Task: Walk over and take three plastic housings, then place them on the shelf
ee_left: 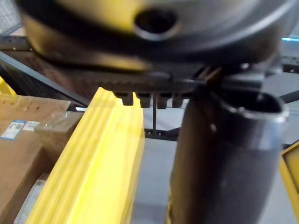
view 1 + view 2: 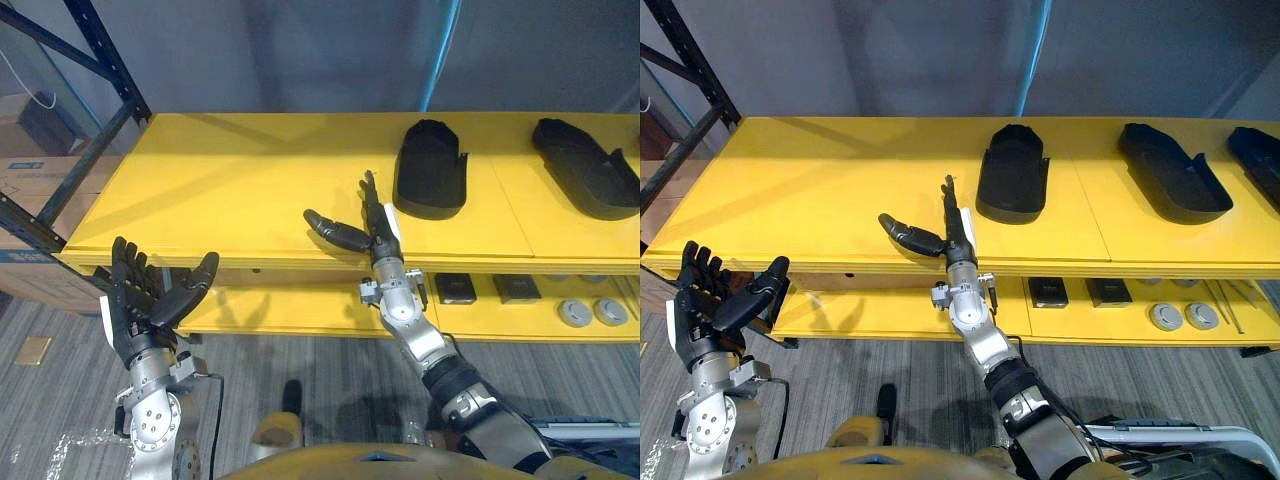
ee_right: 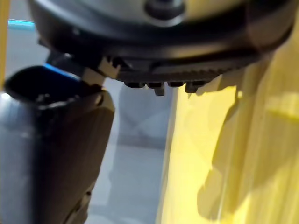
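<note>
Three black plastic housings lie on the yellow shelf top (image 2: pixel 230 190): one near the middle (image 2: pixel 430 170), one to its right (image 2: pixel 585 165), and a third at the far right edge (image 2: pixel 1255 150). My right hand (image 2: pixel 377 240) is open above the shelf's front strip, fingers straight and thumb spread to the left. It holds nothing and sits a short way left of, and nearer than, the middle housing (image 2: pixel 1012 172). My left hand (image 2: pixel 150 295) is open and empty, raised in front of the shelf's front left corner, above its top.
A lower yellow shelf (image 2: pixel 300 310) carries small black boxes (image 2: pixel 455 288) and grey round parts (image 2: pixel 592 312). A dark blue rack post (image 2: pixel 105 60) and cardboard boxes (image 2: pixel 40 170) stand at the left. Grey floor lies in front.
</note>
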Controlling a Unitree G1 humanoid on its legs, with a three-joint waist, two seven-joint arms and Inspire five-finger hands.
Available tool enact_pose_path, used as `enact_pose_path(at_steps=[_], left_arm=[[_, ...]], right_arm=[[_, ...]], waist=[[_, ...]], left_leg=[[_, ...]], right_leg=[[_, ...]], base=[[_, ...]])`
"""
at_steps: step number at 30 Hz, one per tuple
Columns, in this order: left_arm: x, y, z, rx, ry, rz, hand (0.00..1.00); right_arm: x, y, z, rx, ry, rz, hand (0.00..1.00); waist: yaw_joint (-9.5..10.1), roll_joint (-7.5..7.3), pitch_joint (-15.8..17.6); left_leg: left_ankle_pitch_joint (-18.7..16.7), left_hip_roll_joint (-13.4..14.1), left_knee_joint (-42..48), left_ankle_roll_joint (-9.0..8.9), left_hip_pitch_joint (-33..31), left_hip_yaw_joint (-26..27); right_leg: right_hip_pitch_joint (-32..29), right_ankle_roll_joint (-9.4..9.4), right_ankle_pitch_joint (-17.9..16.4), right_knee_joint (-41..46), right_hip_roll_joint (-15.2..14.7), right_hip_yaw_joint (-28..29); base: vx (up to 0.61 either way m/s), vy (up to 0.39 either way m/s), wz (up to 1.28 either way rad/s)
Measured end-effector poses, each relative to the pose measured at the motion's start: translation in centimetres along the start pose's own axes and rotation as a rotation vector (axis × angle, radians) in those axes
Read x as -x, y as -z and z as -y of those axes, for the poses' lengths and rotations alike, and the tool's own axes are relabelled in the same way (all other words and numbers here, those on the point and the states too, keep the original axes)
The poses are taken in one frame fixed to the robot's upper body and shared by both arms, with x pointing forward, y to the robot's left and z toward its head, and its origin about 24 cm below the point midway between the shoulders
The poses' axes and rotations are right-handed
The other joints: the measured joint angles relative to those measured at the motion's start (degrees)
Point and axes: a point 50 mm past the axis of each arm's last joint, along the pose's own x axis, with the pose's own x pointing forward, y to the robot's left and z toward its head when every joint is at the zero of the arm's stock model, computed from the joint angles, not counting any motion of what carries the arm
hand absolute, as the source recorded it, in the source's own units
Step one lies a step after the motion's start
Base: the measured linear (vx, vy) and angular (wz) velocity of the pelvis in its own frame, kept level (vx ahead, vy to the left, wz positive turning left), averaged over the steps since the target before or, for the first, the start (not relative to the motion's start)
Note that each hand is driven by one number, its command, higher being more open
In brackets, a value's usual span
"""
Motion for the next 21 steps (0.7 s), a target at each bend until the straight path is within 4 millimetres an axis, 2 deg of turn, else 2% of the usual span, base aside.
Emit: enact_pose_path(at_steps=[9,14,21], left_arm=[[0.1,0.0,0.1,0.031,-0.006,0.003,1.0],[0.1,0.0,0.2,0.035,0.002,0.003,1.0],[0.2,0.1,0.5,0.051,0.019,-0.005,1.0]], right_arm=[[-0.7,-0.3,1.2,0.014,0.097,0.016,1.0],[-0.7,-0.4,1.5,0.047,0.119,0.028,1.0],[-0.8,-0.5,1.6,0.08,0.121,0.039,1.0]], waist=[[-0.14,0.91,0.5],[-0.3,2.06,1.1],[-0.29,2.23,1.2]], left_leg=[[0.0,-0.8,0.0,0.07,0.0,-0.2],[0.0,-0.7,0.0,0.1,0.1,-0.1],[0.0,-0.7,0.1,0.11,0.1,0.0]], right_leg=[[-0.7,0.44,-1.2,2.1,-1.2,-0.1],[-1.1,0.31,-1.7,3.1,-1.4,0.1],[-1.4,0.3,-2.0,3.6,-1.5,0.3]], base=[[0.0,-0.01,0.03],[-0.01,-0.006,0.0],[0.0,-0.004,0.0]])
